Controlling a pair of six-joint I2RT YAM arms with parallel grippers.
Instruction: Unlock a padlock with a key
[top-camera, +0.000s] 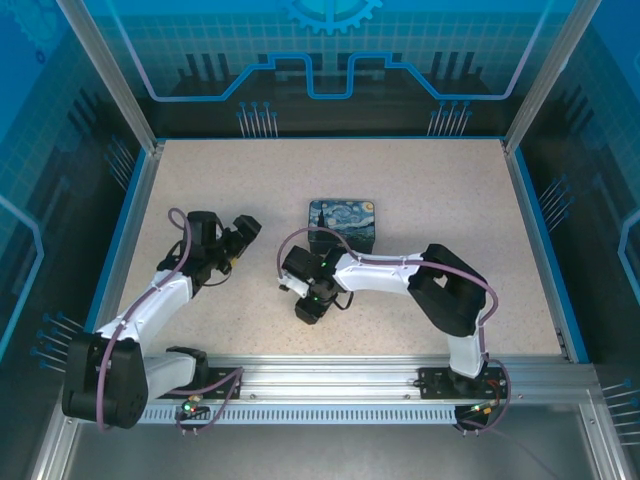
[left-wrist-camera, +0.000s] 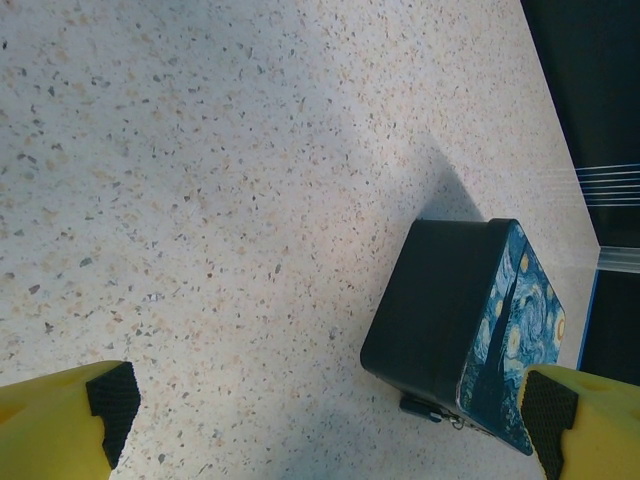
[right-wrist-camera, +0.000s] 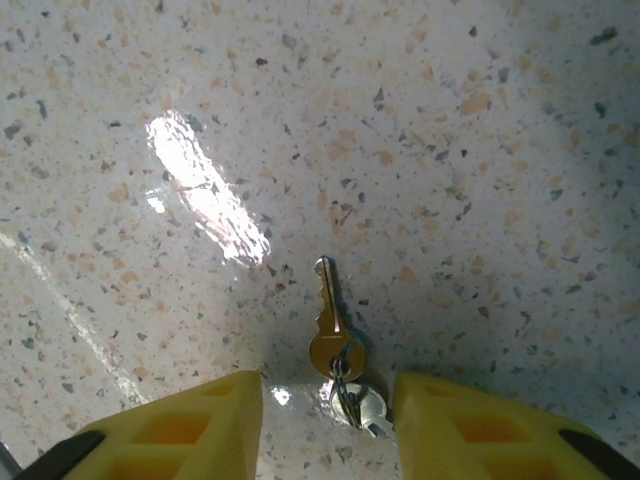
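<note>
A brass key (right-wrist-camera: 328, 325) lies flat on the speckled table, joined by a small ring to a silver key (right-wrist-camera: 362, 404). My right gripper (right-wrist-camera: 328, 396) hangs straight over them, its yellow fingers (right-wrist-camera: 200, 430) apart on either side of the ring end; the silver key lies close against the right finger. The tiny dark padlock (left-wrist-camera: 422, 407) hangs at the lower edge of the painted tin (left-wrist-camera: 450, 330). My left gripper (left-wrist-camera: 330, 425) is wide open above the table, with nothing between its fingers. From above, the left gripper (top-camera: 243, 232) sits left of the tin (top-camera: 342, 222) and the right gripper (top-camera: 298, 275) is just in front of it.
The table (top-camera: 450, 190) is walled by blue rails and metal posts on every side. A bright glare patch (right-wrist-camera: 205, 190) lies on the table beyond the key. The right arm's elbow (top-camera: 445, 290) stands to the right of the tin.
</note>
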